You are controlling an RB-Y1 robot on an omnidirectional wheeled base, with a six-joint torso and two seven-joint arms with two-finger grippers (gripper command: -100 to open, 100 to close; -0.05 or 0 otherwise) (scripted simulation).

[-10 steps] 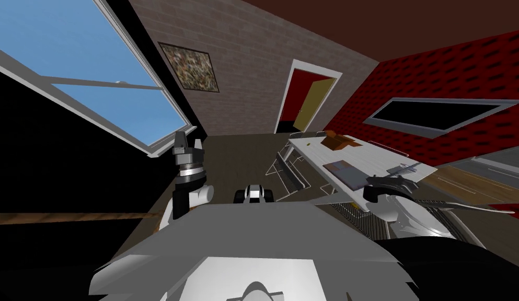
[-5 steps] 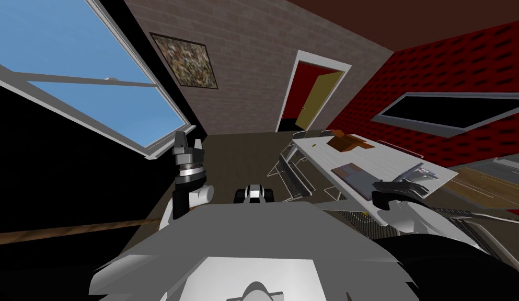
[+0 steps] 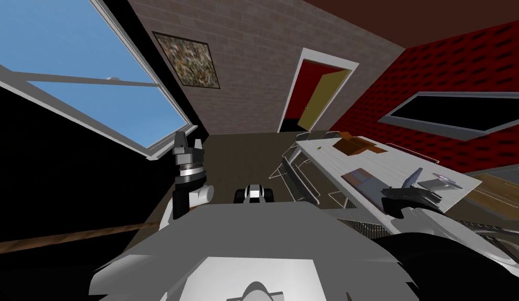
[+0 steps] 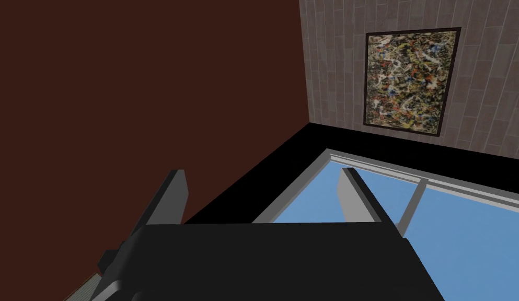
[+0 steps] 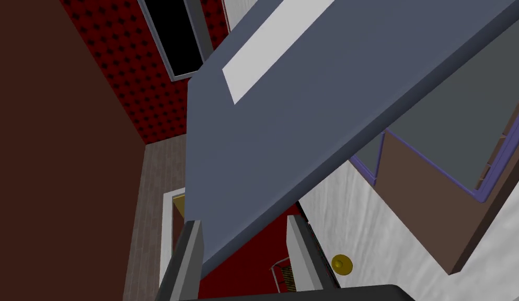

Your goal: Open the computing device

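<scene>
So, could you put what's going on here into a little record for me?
Place: white table
Device: laptop lid, blue-grey, tilted partway up
Right pincer: fingers open at the lid's edge
Left pincer: open, held up, empty
Also on table: brown box, shallow tray
Stage: lid partly raised, not fully open

White table (image 3: 331, 159) carries a brown box (image 3: 352, 143), a flat brown tray (image 3: 360, 177) — and the laptop (image 3: 438, 183), lid partly raised.
</scene>
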